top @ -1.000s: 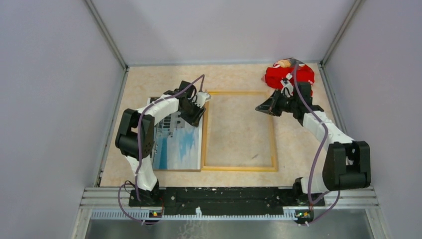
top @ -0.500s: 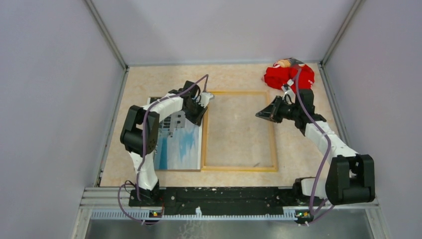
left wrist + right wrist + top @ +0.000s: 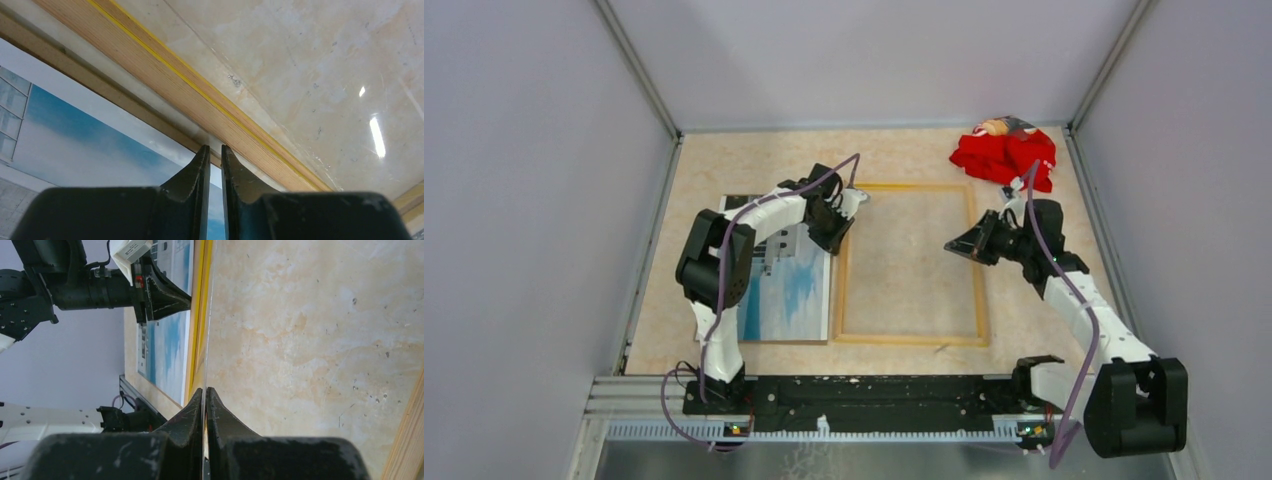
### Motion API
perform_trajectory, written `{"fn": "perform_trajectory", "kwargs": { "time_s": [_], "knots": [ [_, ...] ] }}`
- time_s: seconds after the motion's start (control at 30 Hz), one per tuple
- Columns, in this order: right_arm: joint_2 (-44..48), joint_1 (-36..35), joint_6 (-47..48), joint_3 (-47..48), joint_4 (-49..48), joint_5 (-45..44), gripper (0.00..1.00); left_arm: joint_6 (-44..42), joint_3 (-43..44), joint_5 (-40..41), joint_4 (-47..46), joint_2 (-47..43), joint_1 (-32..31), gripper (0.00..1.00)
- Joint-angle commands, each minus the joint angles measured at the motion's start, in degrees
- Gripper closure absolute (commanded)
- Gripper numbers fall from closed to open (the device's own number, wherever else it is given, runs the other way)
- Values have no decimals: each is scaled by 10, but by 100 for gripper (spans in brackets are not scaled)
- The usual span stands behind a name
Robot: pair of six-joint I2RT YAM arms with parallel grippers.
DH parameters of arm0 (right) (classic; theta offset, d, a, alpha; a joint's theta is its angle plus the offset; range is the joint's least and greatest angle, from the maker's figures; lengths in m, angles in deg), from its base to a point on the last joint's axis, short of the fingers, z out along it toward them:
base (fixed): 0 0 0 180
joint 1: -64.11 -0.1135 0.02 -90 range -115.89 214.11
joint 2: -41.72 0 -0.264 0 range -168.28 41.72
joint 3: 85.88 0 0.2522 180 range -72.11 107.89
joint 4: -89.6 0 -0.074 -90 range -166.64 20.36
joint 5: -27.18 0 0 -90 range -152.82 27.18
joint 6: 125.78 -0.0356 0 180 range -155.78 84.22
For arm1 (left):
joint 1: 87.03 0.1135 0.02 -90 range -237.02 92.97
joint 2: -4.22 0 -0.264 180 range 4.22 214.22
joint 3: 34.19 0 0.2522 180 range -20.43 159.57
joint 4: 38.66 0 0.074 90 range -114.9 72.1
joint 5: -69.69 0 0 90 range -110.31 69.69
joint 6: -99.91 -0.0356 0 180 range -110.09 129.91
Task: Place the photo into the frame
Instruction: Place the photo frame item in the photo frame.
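The frame (image 3: pixel 982 290) lies flat mid-table with its pale wood back up; a yellow line runs along its left rail in the left wrist view (image 3: pixel 165 75). The photo (image 3: pixel 789 290) lies face up to its left on a brown backing board (image 3: pixel 779 341). My left gripper (image 3: pixel 837 225) is shut to a thin slit with nothing in it, its tips (image 3: pixel 212 148) over the photo's (image 3: pixel 75 125) right edge beside the rail. My right gripper (image 3: pixel 957 246) is at the right rail, shut (image 3: pixel 204 390) on the edge of a thin clear pane (image 3: pixel 209 315).
A red cloth bundle (image 3: pixel 1004 152) lies in the far right corner. Grey walls enclose the table on three sides. The black rail with the arm bases (image 3: pixel 874 390) runs along the near edge.
The frame has slid a little to the right. My right arm has drawn back toward the near right, still shut. My left gripper has moved right to the frame's left rail.
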Motion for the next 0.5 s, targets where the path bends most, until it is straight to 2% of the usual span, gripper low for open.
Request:
{"fn": "perform_trajectory", "kwargs": {
  "time_s": [0.0,0.13,0.3,0.47],
  "knots": [
    [28,4,-4,16,-26,-9,100,11,27,1,2,4,-10,80],
    [6,4,-13,46,-56,16,100,9,30,14,13,-21,-3,77],
    [-15,4,-20,67,-114,33,100,6,28,4,22,-59,16,55],
    [-57,4,-37,84,-154,47,100,20,9,-15,28,-57,22,52]
  ]
}}
